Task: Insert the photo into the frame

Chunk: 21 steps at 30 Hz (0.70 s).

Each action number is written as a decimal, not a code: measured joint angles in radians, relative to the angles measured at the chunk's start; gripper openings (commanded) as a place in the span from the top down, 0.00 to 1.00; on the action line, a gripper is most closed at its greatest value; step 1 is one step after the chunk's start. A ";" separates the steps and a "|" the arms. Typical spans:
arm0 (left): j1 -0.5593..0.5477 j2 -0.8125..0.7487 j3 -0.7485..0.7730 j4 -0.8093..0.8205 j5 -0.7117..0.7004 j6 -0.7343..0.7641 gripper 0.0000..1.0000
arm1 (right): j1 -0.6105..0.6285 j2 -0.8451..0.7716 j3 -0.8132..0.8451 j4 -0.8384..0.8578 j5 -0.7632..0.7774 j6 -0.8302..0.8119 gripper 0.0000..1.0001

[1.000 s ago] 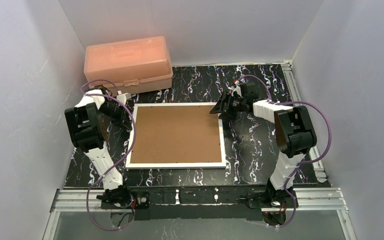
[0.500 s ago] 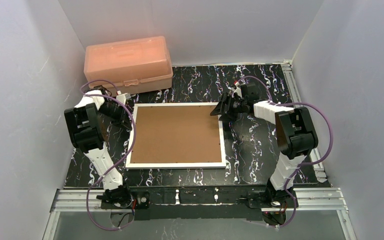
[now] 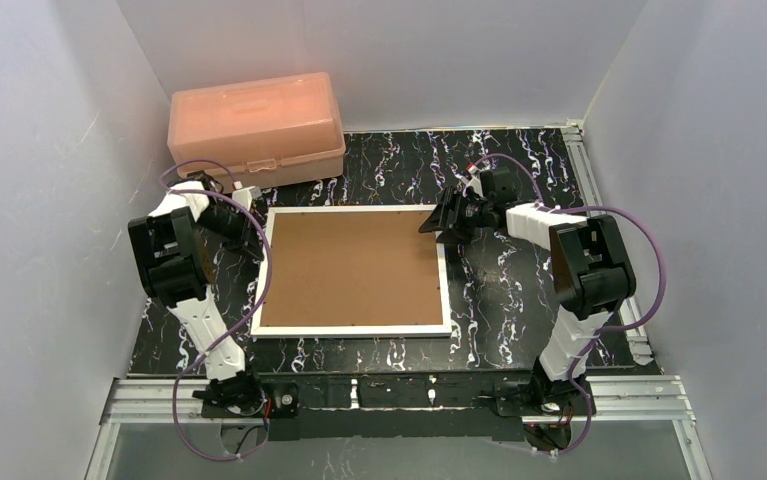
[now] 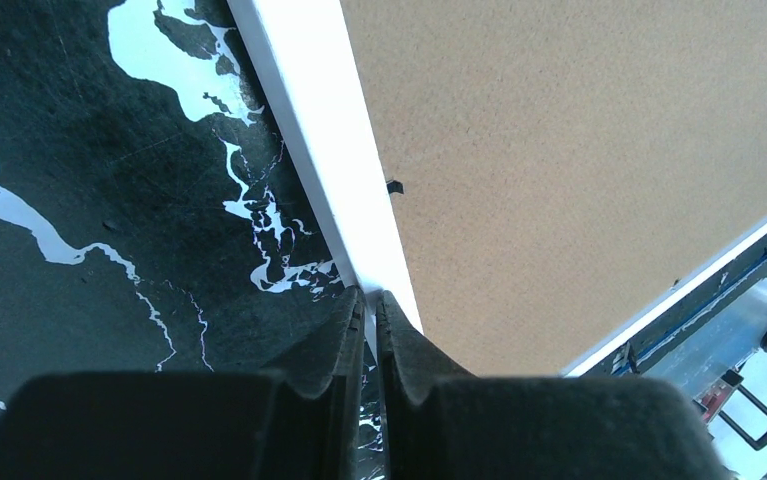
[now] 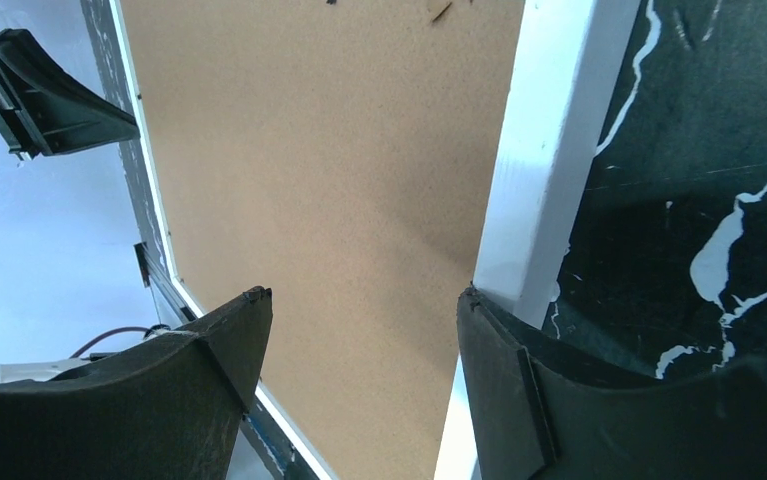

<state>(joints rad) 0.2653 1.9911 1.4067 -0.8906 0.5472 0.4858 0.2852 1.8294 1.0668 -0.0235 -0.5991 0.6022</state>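
Observation:
The white frame point(image 3: 447, 290) lies flat on the black marbled table, back up, with the brown backing board point(image 3: 351, 268) filling it. The photo is hidden. My left gripper point(image 3: 255, 240) is at the frame's left rim near the far corner. In the left wrist view its fingers point(image 4: 370, 298) are shut with only a slit between them, tips over the white rim point(image 4: 329, 130). My right gripper point(image 3: 437, 222) is open at the far right corner. In the right wrist view point(image 5: 364, 295) one finger hangs over the board point(image 5: 329, 150) and the other is at the rim point(image 5: 549, 130).
A salmon-pink plastic box point(image 3: 256, 127) stands at the back left, just behind the left arm. White walls enclose the table on three sides. A metal rail point(image 3: 399, 392) runs along the near edge by the arm bases.
The right wrist has shifted a little at the frame's far right corner. The frame, board and left arm have not moved.

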 measured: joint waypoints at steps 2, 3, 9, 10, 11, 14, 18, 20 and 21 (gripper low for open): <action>-0.002 -0.003 -0.002 0.002 -0.003 0.000 0.98 | 0.005 0.000 -0.002 0.005 -0.003 0.004 0.23; -0.002 -0.003 -0.003 0.003 -0.005 0.000 0.98 | 0.007 0.000 -0.002 0.005 -0.003 0.006 0.23; -0.005 -0.006 -0.005 0.006 -0.009 0.000 0.98 | 0.031 0.013 -0.007 0.015 -0.005 0.024 0.23; -0.006 -0.007 -0.005 0.006 -0.010 0.000 0.98 | 0.033 0.013 -0.009 0.020 -0.006 0.025 0.24; -0.006 -0.007 -0.005 0.007 -0.010 0.000 0.98 | 0.034 0.013 -0.011 0.024 -0.006 0.027 0.23; -0.006 -0.007 -0.005 0.007 -0.010 0.000 0.98 | 0.036 0.013 -0.012 0.027 -0.008 0.030 0.24; -0.006 -0.009 -0.006 0.008 -0.011 0.000 0.98 | 0.034 0.013 -0.011 0.026 -0.010 0.029 0.24; -0.006 -0.010 -0.007 0.009 -0.012 0.001 0.98 | 0.028 0.013 -0.006 0.014 -0.011 0.023 0.24; -0.007 -0.011 -0.008 0.010 -0.013 0.001 0.98 | 0.023 0.011 -0.004 0.003 -0.011 0.020 0.24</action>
<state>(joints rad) 0.2584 1.9804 1.3991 -0.8810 0.5343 0.4870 0.3084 1.8408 1.0626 -0.0204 -0.6098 0.6224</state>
